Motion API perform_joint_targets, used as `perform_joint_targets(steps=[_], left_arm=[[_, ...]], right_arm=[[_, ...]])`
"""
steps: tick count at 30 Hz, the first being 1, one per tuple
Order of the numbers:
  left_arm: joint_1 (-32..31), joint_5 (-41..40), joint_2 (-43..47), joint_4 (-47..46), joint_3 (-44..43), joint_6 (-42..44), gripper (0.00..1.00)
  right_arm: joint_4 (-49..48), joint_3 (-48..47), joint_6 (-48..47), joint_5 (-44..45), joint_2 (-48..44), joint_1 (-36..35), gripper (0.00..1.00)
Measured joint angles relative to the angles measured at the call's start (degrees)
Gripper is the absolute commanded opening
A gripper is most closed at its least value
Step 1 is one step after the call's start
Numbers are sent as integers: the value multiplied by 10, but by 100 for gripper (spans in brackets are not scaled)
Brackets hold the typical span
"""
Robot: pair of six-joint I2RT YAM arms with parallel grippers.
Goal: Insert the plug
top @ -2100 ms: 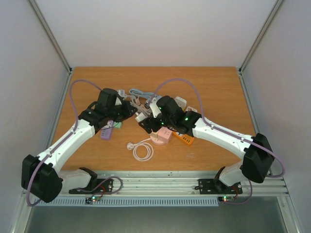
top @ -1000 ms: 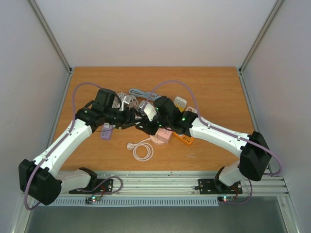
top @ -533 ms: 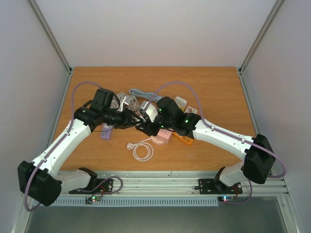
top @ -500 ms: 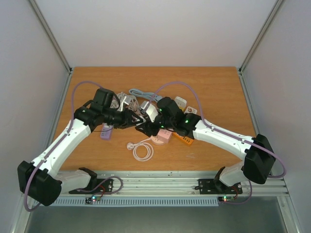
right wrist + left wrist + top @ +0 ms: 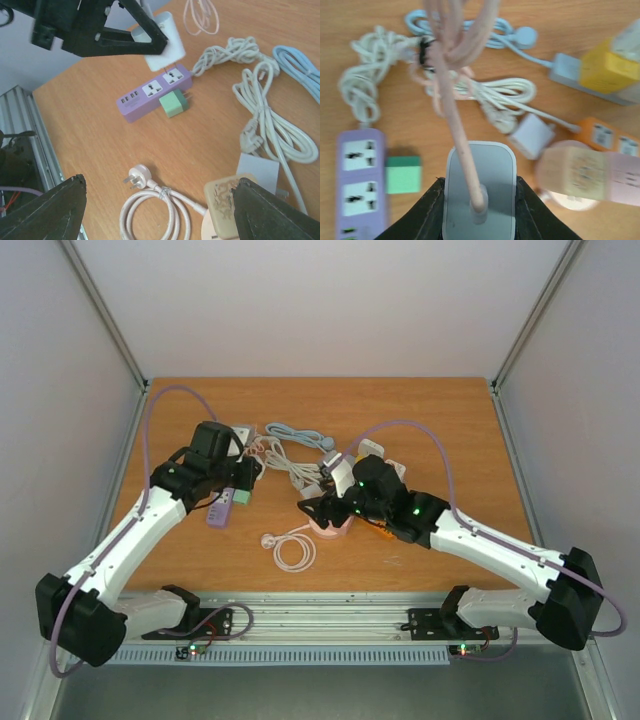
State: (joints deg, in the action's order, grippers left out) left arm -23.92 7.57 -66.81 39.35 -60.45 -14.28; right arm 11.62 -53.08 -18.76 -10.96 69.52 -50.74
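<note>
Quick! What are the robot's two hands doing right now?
Left gripper: shut on the white plug.
Right gripper: open, holding nothing.

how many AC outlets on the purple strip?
2 on the purple strip: one outlet at the cord end, the other beside the USB ports. None appear hidden.

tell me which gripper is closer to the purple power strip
Left. The left gripper holds the white plug high up and a little to the right of the purple power strip; the right gripper hangs open farther to its right.
</note>
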Motion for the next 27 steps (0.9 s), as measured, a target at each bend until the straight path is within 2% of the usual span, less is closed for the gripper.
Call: perform_joint_targets(steps=[4, 9, 21, 27], left_arm=[[37, -58, -14, -46, 32, 63, 7], [82, -80, -48, -115, 63, 133, 5], [155, -48, -123, -227, 107, 206, 5], [157, -50, -156, -223, 115, 225, 4]], right_arm=[[11, 15, 37, 23, -27, 0, 81], [18, 29, 68, 27, -48, 0, 81], [25, 39, 89, 24, -73, 0, 80], [29, 39, 88, 23, -77, 0, 80]])
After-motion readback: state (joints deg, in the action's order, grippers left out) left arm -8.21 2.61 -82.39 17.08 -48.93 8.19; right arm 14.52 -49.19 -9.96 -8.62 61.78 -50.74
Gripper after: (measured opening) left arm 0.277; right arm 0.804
